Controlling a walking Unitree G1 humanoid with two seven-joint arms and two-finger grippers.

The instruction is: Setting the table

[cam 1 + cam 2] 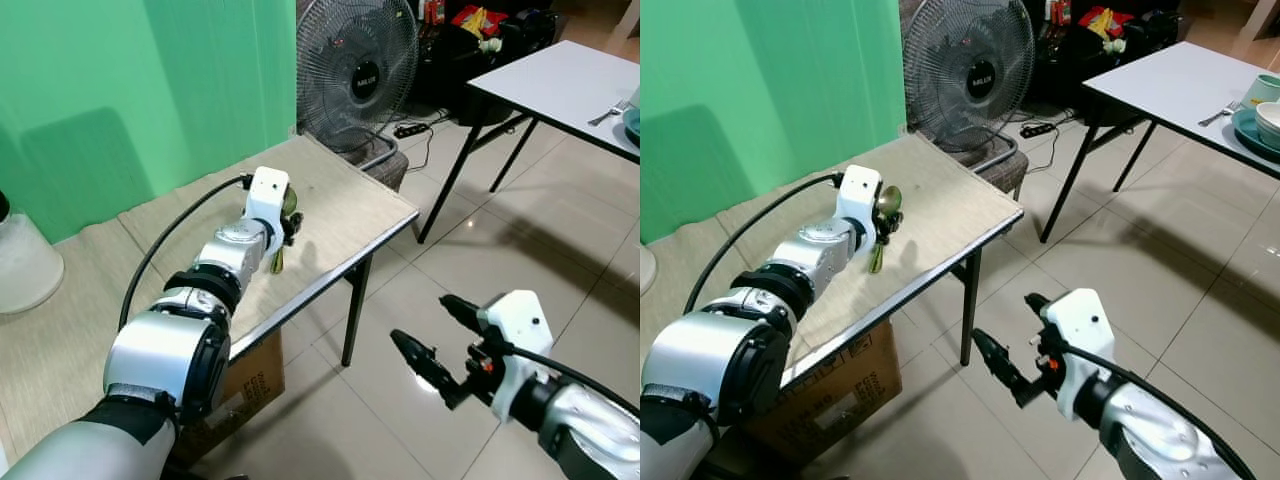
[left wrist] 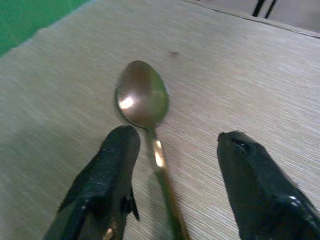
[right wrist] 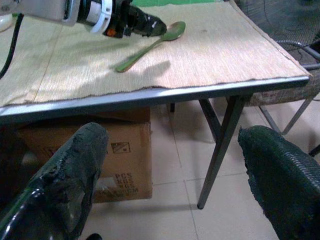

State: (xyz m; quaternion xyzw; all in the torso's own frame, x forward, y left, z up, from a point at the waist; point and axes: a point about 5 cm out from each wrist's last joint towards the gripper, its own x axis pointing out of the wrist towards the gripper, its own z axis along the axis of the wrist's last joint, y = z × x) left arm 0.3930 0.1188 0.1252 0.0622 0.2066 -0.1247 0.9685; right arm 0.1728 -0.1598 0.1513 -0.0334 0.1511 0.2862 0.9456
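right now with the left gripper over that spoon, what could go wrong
The spoon lies flat on the woven table cover, so the open left gripper may slide off its thin handle instead of lifting it. Pressing down could also snag or bunch the cover. The spoon lies well in from the table's edge, so a small nudge shouldn't send it off.

The slim brass-coloured metal spoon (image 2: pixel 145 107) ran its handle off the left wrist picture's edge, while teal crockery (image 1: pixel 1262 122) on the far white worktop (image 1: pixel 1180 85) was cut off, and small cutlery (image 1: pixel 607 113) there was unreadable.
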